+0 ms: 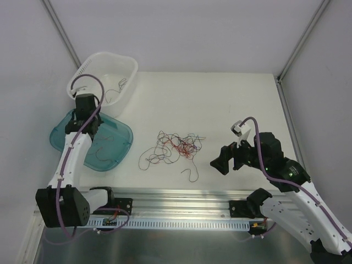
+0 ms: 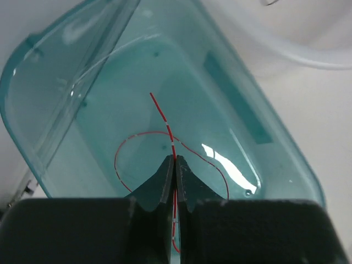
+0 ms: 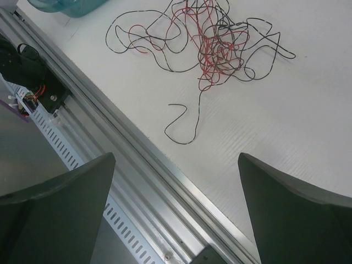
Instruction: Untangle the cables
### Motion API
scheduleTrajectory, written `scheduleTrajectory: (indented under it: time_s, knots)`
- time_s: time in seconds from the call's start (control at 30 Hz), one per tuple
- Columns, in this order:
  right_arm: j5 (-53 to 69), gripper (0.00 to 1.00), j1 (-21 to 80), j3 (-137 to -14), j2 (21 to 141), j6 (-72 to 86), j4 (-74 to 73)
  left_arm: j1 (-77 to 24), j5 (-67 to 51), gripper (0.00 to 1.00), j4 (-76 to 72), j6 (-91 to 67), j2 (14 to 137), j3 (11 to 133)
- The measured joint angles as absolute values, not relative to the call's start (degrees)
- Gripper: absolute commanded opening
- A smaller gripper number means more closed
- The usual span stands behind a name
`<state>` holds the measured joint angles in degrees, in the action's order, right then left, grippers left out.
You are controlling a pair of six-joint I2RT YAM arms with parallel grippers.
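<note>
White table [image 1: 220, 99], grey walls [image 1: 165, 33] behind. Pinched one red cable [image 2: 164, 114] in tight-closed left gripper [image 2: 175, 165] above teal bin [image 2: 49, 104], probably to sort reds there; red loop already down inside. Held dark strands [image 1: 120, 83] in white basket [image 1: 104, 55]. Posed right gripper [image 3: 176, 159], jaws wide apart and empty, near unsorted tangle [image 1: 173, 147] mid-table, seemingly awaiting its turn.
</note>
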<state>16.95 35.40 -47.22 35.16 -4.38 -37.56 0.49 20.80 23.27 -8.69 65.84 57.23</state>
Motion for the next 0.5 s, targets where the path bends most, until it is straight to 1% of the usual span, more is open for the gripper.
scheduleTrajectory:
  time_s: [0.1, 0.2, 0.23, 0.3, 0.33, 0.43, 0.47, 0.5]
  knots:
    - [17.0, 1.00, 35.4, -47.2, 34.9, -4.0, -37.6, 11.4, 16.7, 0.00, 23.2, -13.0, 66.7, 52.1]
    - [17.0, 1.00, 35.4, -47.2, 34.9, -3.8, -37.8, 18.3, 12.4, 0.03, 23.2, -16.3, 70.1, 48.8]
    - [17.0, 1.00, 35.4, -47.2, 34.9, -3.7, -38.0, 20.5, 11.2, 0.10, 23.3, -17.4, 71.4, 48.2]
    - [17.0, 1.00, 35.4, -47.2, 34.9, -3.6, -38.1, 23.4, 9.4, 0.18, 23.2, -18.9, 73.6, 47.9]
    - [17.0, 1.00, 35.4, -47.2, 34.9, -3.6, -38.2, 24.3, 8.8, 0.27, 23.0, -19.5, 74.4, 47.9]
    - [17.0, 1.00, 35.4, -47.2, 34.9, -3.5, -38.5, 24.9, 7.0, 0.44, 22.4, -20.4, 75.6, 47.9]
    - [17.0, 1.00, 35.4, -47.2, 34.9, -3.5, -38.5, 24.9, 6.3, 0.58, 22.2, -20.4, 75.8, 47.9]
    - [17.0, 1.00, 35.4, -47.2, 35.0, -3.4, -38.6, 24.8, 5.9, 0.63, 22.1, -20.3, 75.8, 47.9]
